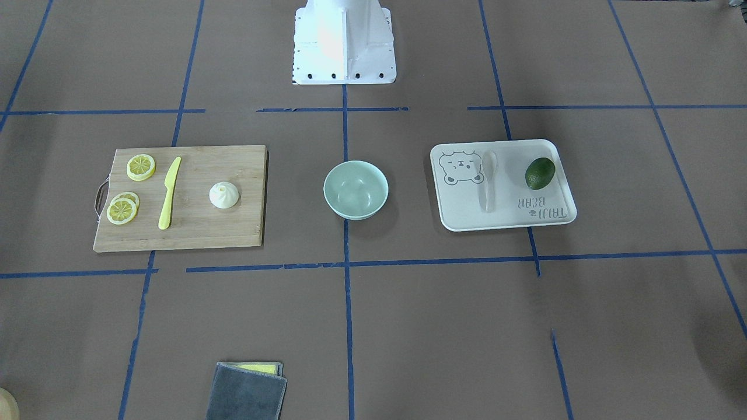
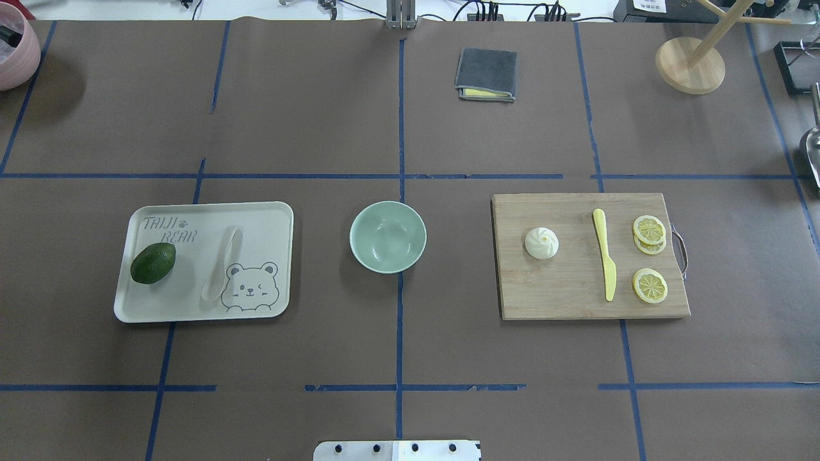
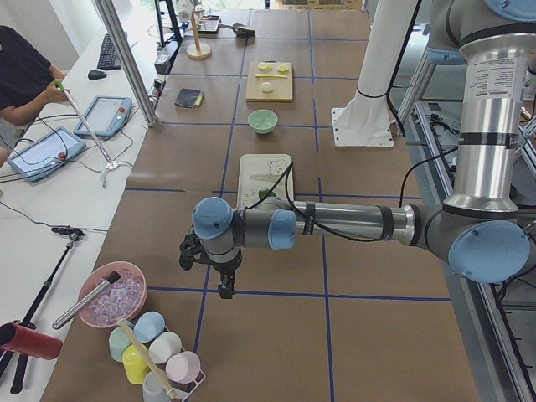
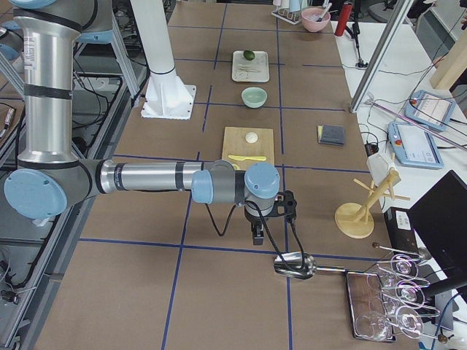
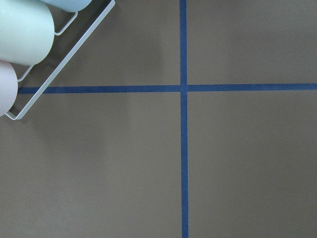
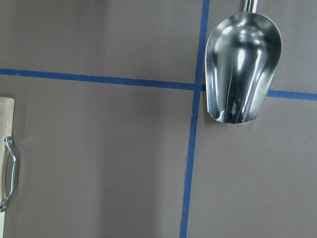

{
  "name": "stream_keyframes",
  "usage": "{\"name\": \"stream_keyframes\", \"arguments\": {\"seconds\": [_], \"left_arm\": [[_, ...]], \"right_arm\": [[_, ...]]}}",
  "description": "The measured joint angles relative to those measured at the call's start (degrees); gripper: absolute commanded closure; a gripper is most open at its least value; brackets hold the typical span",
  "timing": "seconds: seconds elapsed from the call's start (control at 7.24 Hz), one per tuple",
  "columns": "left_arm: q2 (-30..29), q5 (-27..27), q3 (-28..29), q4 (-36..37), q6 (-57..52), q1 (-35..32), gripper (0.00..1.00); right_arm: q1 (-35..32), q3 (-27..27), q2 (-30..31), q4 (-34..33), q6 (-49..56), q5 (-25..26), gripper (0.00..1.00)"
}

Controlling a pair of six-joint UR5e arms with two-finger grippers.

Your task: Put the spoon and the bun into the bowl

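Observation:
The mint-green bowl point(image 2: 387, 237) stands empty at the table's middle. The off-white spoon point(image 2: 221, 262) lies on the bear-printed tray point(image 2: 269, 218) to the bowl's left in the overhead view, beside a dark green avocado point(image 2: 153, 263). The white pleated bun point(image 2: 541, 243) sits on the wooden cutting board point(image 2: 564, 294) to the bowl's right. My left gripper point(image 3: 224, 287) shows only in the exterior left view, far from the tray, pointing down over bare table. My right gripper point(image 4: 257, 236) shows only in the exterior right view, beyond the board's end. I cannot tell whether either is open or shut.
A yellow plastic knife point(image 2: 605, 256) and lemon slices point(image 2: 649, 229) lie on the board. A folded grey cloth point(image 2: 486, 75) lies at the far side. A metal scoop point(image 6: 242, 67) lies near my right gripper. A rack of cups point(image 5: 29, 39) stands near my left gripper.

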State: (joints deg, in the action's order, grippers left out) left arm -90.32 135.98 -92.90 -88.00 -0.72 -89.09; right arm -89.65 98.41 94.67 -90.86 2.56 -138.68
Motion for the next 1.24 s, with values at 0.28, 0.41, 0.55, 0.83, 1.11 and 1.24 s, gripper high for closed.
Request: {"name": "stream_keyframes", "arguments": {"seconds": [0.28,0.41,0.55,0.83,1.11,1.24], "left_arm": [[-1.8,0.0,-5.5,-0.9,4.6,3.5,0.00],[-3.4,-0.1,-9.3,-1.7,12.2,8.4,0.00],[-5.5,-0.4,-12.2,-3.2,21.2,14.4,0.00],[-10.1,-2.3,-13.8,-9.0,36.0,24.7,0.00],[-11.7,-7.8,-12.8,-18.6,50.9,34.1,0.00],[-12.0,-12.8,-11.9,-22.0,58.1,39.2,0.00]], "right_arm": [[0.0,0.7,-0.4,0.9,-0.2,0.0,0.00],[0.1,0.8,-0.7,1.5,-1.3,0.1,0.00],[0.1,0.8,-1.6,1.8,-2.9,0.0,0.00],[0.3,0.5,-5.6,1.7,-4.6,0.0,0.00],[2.3,0.7,-7.6,2.6,-7.0,-0.1,0.00],[3.9,0.9,-8.5,4.5,-10.4,-0.1,0.00]]}}
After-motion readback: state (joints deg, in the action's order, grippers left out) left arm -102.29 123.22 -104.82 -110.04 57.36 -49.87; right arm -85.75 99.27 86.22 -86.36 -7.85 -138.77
